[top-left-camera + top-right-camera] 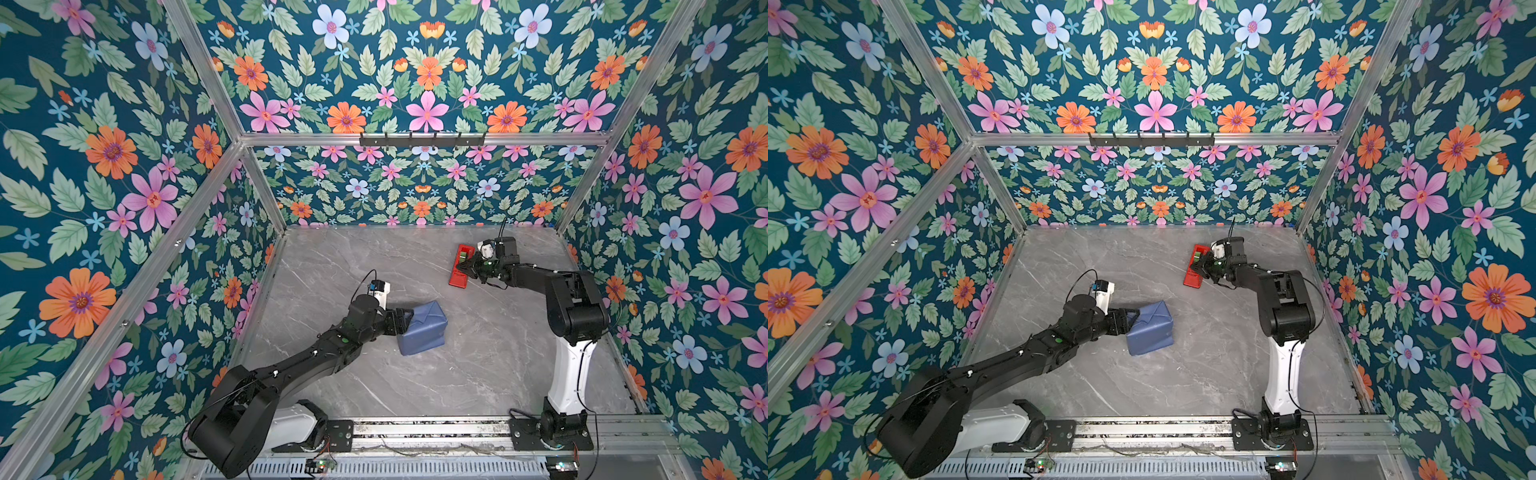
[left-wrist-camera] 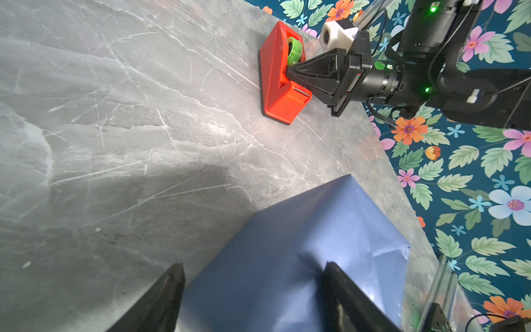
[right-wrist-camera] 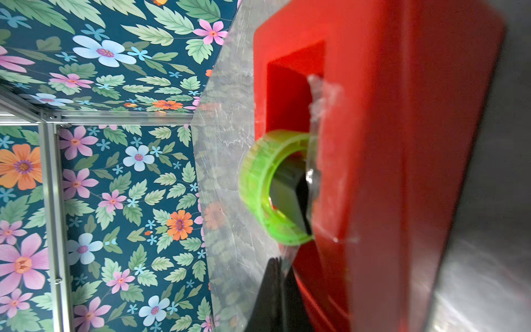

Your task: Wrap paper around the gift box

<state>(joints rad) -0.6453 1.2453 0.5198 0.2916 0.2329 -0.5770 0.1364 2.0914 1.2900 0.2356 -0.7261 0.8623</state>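
Paper: we see a creased slate-blue sheet of paper point(image 1: 424, 330) point(image 2: 287, 244) folded all round the gift box, whose own surface is hidden from us.
Place: the parcel stands near the middle of the grey marble-patterned tabletop point(image 1: 374, 257).
Left gripper: the left gripper point(image 2: 254, 267) point(image 1: 405, 321) straddles one end of the parcel. Its jaws are wide apart, with black fingers point(image 2: 172, 290) clamped against the paper on either side, and one of them dents it.
Right gripper: the right gripper point(image 2: 290, 72) point(image 3: 277, 264) has its jaws pressed together, and we judge they pinch the loose end of the clear tape point(image 3: 287, 253).
Dispenser: the narrow red plastic tape dispenser point(image 1: 457, 279) point(image 2: 275, 97) lies toward the back right, well apart from the parcel.
Roll: a bright green tape roll point(image 2: 294, 50) point(image 3: 258, 186) sits in the dispenser.
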